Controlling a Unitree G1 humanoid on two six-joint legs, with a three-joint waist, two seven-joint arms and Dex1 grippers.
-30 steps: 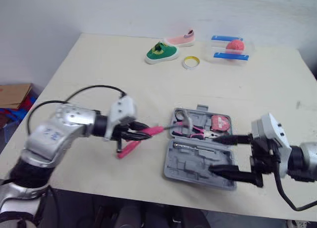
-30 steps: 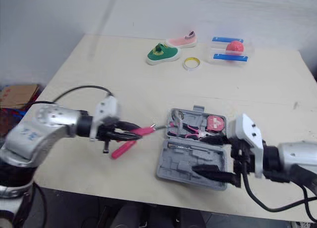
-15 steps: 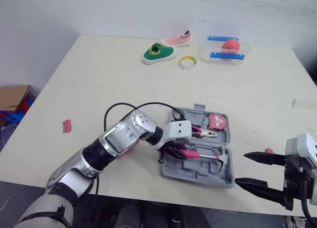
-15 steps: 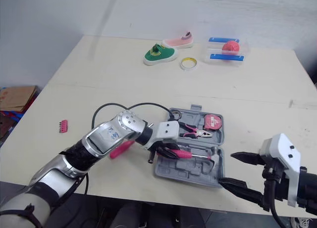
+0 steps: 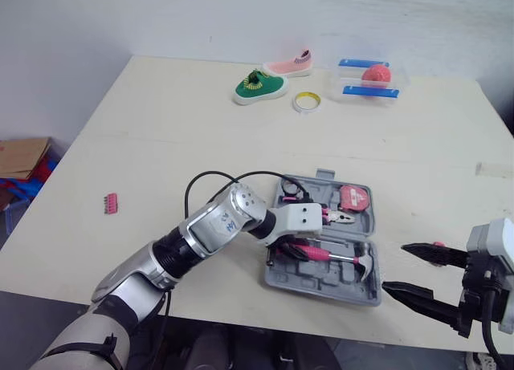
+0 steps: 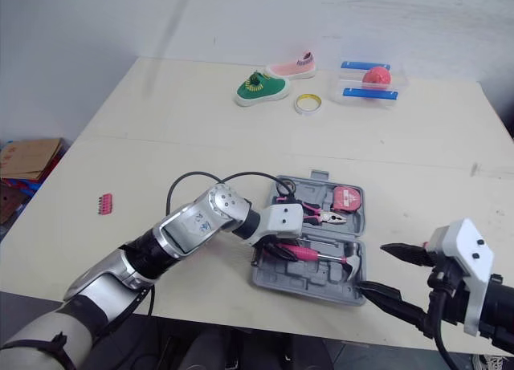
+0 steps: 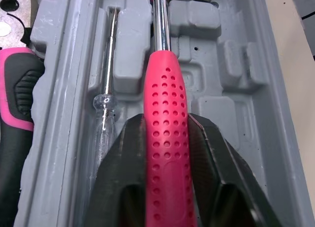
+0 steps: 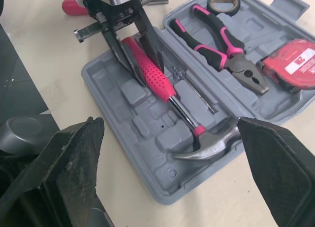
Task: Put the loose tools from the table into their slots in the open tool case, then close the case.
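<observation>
Pink-handled hammer lay along the tool case's near tray, left gripper clamped on its grip, apparently to seat it; right gripper hovered right, fingers apart.

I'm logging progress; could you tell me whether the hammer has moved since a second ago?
Yes. The hammer, in the left gripper, had its handle left of the tool case; now it lies inside the case's near half.

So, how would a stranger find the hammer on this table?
Near the front edge of the table lies a grey case. The hammer lies in its front half, held by the left tool. Unlike the pliers behind it, it has one pink handle and a steel head.
</observation>
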